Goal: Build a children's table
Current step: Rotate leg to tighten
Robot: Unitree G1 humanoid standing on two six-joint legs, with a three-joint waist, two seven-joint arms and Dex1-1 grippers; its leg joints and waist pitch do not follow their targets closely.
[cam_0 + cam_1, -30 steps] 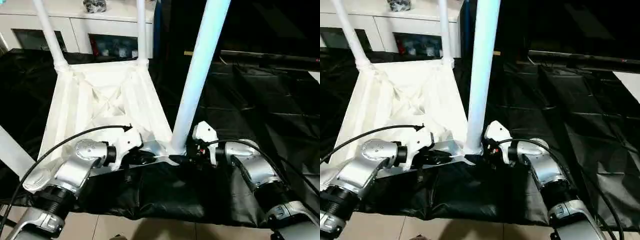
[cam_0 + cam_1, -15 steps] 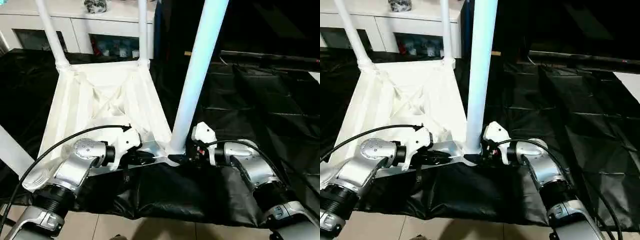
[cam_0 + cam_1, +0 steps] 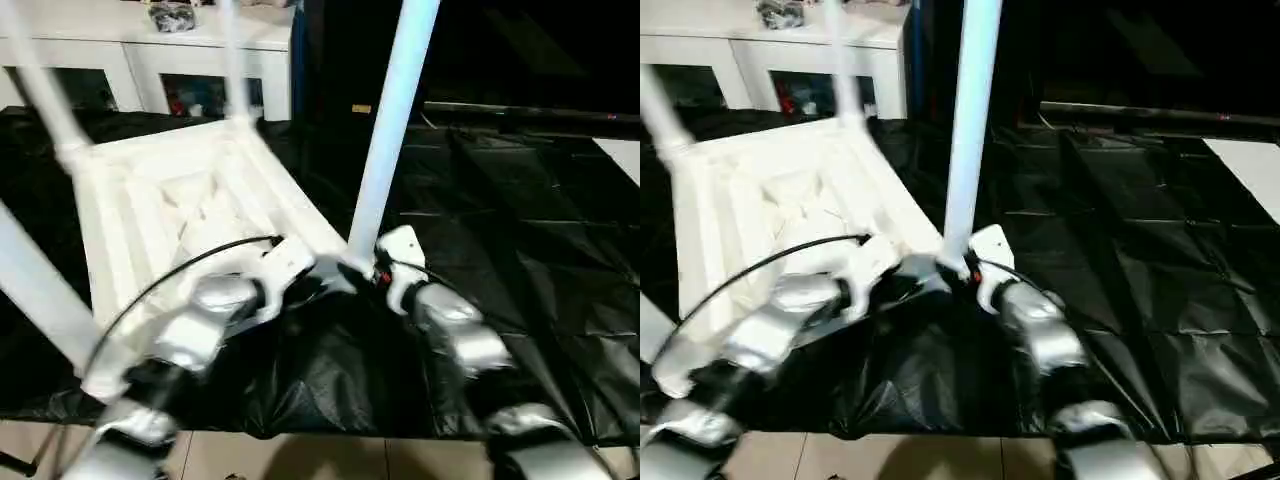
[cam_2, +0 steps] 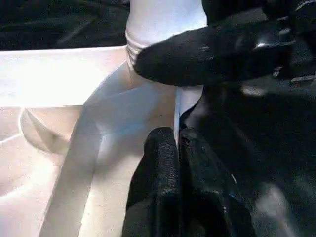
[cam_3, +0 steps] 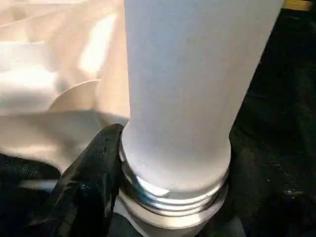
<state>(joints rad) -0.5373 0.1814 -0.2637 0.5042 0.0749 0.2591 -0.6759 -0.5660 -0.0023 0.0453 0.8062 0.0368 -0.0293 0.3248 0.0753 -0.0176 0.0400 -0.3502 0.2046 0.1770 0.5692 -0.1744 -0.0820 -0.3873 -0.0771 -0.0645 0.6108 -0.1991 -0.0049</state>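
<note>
Grippers first: your left gripper (image 4: 177, 148) is clenched on the near edge of the upturned table top (image 3: 190, 190), just beside the corner socket. Your right gripper (image 5: 163, 173) grasps the base of the upright leg (image 3: 385, 140), one black finger (image 5: 94, 182) pressed on its threaded end, right at that socket, over the black sheet (image 3: 520, 230).

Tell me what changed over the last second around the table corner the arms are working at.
The tabletop has swung, its far end going toward the robot's left, about the near corner where the upright leg stands; both forearms angled inward with it. Unchanged: left end effector shut at that corner's rim, right end effector at the leg's base, leg upright.
</note>
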